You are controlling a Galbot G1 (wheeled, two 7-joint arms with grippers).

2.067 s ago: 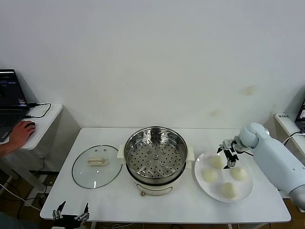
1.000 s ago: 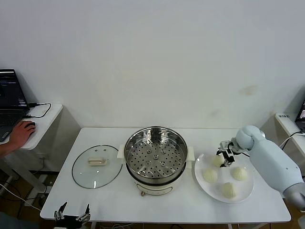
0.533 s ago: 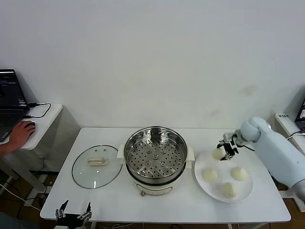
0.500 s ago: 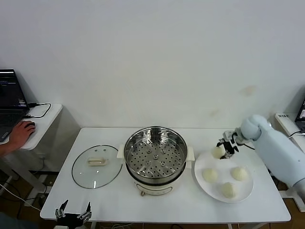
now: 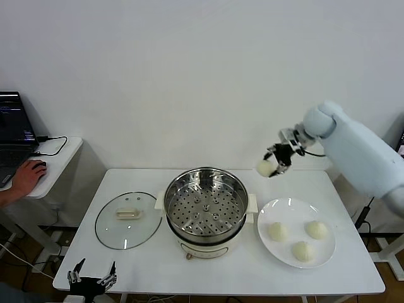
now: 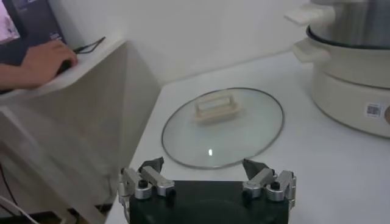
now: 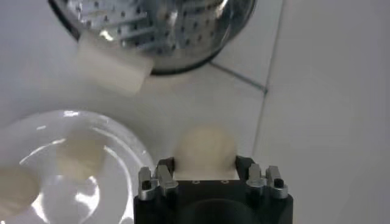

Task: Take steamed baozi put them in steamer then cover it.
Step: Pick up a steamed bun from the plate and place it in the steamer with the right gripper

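My right gripper (image 5: 271,165) is shut on a cream-white baozi (image 5: 264,167) and holds it in the air, above the table between the steamer (image 5: 206,209) and the white plate (image 5: 325,250). The right wrist view shows the bun (image 7: 205,151) between the fingers, with the steamer (image 7: 158,30) farther off. Three more baozi (image 5: 277,231) lie on the plate. The steamer stands open at the table's middle, its perforated tray bare. The glass cover (image 5: 128,219) lies flat to the steamer's left; it also shows in the left wrist view (image 6: 222,126). My left gripper (image 5: 92,278) is open and parked at the table's front left edge.
A side desk (image 5: 47,164) at the far left holds a laptop (image 5: 14,129), and a person's hand (image 5: 26,177) rests there. The white wall stands close behind the table.
My right gripper has closed on one baozi, lifted it off the plate and carried it up and left toward the steamer. Three baozi stay on the plate. The left arm stays parked.
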